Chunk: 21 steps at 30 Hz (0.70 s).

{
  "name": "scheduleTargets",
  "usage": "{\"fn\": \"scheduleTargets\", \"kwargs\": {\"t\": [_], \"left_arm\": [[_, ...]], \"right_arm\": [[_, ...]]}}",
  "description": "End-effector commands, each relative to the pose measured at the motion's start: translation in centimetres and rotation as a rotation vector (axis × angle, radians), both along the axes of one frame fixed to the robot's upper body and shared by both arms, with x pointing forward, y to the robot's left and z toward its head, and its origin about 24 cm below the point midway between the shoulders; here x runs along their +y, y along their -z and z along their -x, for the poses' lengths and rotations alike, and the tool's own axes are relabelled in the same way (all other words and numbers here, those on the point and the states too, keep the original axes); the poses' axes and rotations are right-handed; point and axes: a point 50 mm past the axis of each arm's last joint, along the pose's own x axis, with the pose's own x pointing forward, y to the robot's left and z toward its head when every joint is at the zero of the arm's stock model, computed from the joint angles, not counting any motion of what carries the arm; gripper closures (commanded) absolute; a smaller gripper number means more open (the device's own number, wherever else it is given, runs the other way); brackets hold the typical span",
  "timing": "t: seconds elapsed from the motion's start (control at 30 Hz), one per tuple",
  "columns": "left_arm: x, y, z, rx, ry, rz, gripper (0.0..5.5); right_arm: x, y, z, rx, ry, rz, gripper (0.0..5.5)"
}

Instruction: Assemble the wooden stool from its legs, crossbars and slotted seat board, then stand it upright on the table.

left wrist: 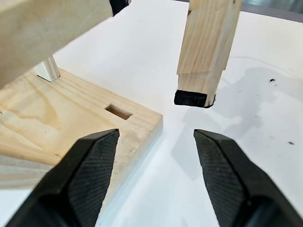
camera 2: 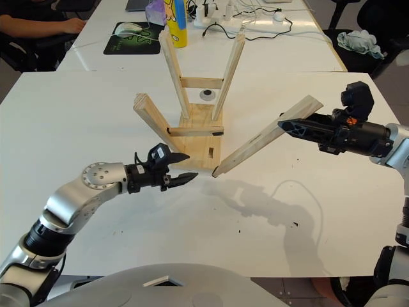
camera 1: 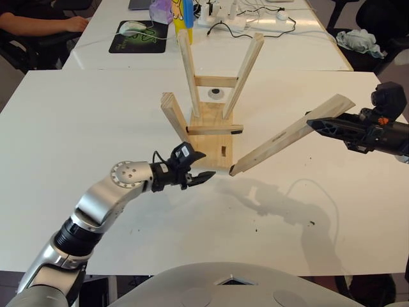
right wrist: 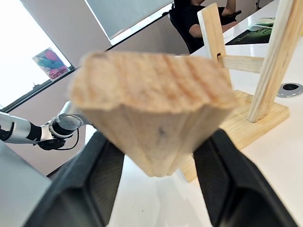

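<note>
Table (camera 1: 77, 128) bearing pale slotted seat board (camera 1: 208, 150), three legs (camera 1: 243, 75) sticking up, right gripper (camera 1: 314, 123) clamping fourth leg (camera 1: 287, 137), its end blurring, left gripper (camera 1: 206, 165) gaping

Close to the right wrist camera, the loose leg (right wrist: 156, 113) blurs and covers where the right pincer (right wrist: 158, 146) meets it. The seat board (left wrist: 61, 118) runs off the left wrist picture's edge.
</note>
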Motion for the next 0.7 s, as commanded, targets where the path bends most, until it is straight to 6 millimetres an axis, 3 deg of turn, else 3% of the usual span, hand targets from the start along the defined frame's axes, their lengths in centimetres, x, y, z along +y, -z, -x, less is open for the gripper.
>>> {"fn": "scheduleTargets", "kwargs": {"t": [0.03,0.13,0.4,0.7], "left_arm": [[-1.1,0.9,-0.7,-0.089,-0.005,-0.067,2.56],[-1.5,1.6,-1.1,-0.073,-0.037,-0.044,2.56],[-2.3,2.6,-1.4,0.038,-0.220,0.136,3.67],[-2.1,6.1,-1.0,0.109,-0.253,-0.104,5.01]], "right_arm": [[-0.3,-0.7,-0.5,-0.034,-0.004,0.057,3.38],[-0.7,-0.6,-0.7,-0.039,0.010,0.068,3.38],[-0.8,-0.5,-1.2,-0.043,0.014,0.071,3.38],[-0.3,-1.5,-2.0,-0.112,0.026,0.025,3.38]]}}
